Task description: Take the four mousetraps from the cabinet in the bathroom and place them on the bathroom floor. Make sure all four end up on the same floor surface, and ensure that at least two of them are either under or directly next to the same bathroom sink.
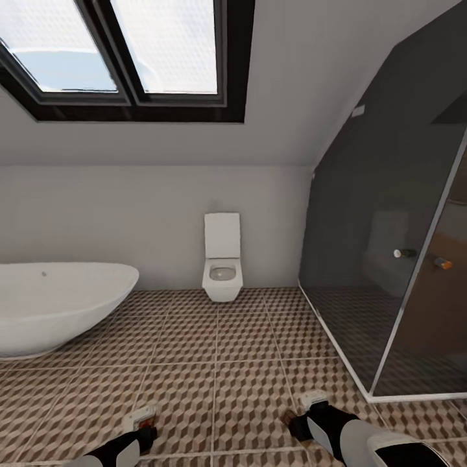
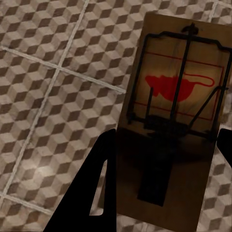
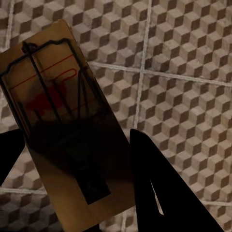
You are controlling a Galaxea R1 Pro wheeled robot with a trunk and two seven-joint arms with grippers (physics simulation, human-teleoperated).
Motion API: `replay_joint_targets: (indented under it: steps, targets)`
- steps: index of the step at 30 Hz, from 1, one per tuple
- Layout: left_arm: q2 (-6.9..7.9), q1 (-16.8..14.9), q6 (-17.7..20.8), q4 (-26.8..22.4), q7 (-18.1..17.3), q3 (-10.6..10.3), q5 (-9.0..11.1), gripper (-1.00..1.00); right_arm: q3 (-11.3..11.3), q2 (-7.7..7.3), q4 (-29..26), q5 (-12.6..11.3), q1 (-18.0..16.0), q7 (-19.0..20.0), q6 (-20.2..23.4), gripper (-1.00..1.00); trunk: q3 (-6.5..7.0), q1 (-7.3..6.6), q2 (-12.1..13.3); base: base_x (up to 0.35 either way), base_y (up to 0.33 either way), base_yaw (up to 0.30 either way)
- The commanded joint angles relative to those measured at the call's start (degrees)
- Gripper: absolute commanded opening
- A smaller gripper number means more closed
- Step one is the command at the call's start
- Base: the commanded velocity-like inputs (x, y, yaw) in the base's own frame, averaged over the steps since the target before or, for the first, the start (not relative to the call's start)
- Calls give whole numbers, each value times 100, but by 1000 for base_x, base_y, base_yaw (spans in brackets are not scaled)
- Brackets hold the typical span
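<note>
**Bathroom holdings: two mousetraps being carried above the tiled floor**

Item 1, upper left of the head view: a black-framed skylight (image 1: 130,55) is being shown set into the sloped ceiling.

Item 2, left edge: a white bathtub (image 1: 58,305) is being shown standing on the bathroom floor (image 1: 214,363), which is tiled in brown, beige and grey cubes.

Item 3, lower left: the left gripper (image 1: 144,425) is being held low over the tiles. In the left wrist view a mousetrap (image 2: 169,125), brown board with black wire and a red print, is being clamped between the two dark fingers (image 2: 96,188), which are closed against its long edges.

Item 4, centre: a white toilet (image 1: 222,259) is being shown against the back wall.

Item 5, lower right: the right gripper (image 1: 311,408) is likewise being held above the floor. In the right wrist view a second mousetrap (image 3: 63,125) is being gripped between its fingers (image 3: 154,183), tilted across the tiles.

Item 6, right side: a dark glass shower enclosure (image 1: 389,259) is being shown.
</note>
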Motion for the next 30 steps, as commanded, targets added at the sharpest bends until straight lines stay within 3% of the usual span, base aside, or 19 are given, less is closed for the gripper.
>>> replay_joint_targets:
  steps: [1,14,30]
  targets:
    - [-2,-3,-9,0,17,-49,53,-100,25,4,10,42,-8,7,13,-100,-7,0,-4,0,0,279]
    - [-12,-3,23,0,15,-49,48,-100,25,12,10,34,-8,10,13,-100,-7,0,-4,32,0,267]
    - [10,-3,35,0,21,-49,45,-100,24,-14,10,33,-8,77,21,-100,-7,0,-4,311,0,16]
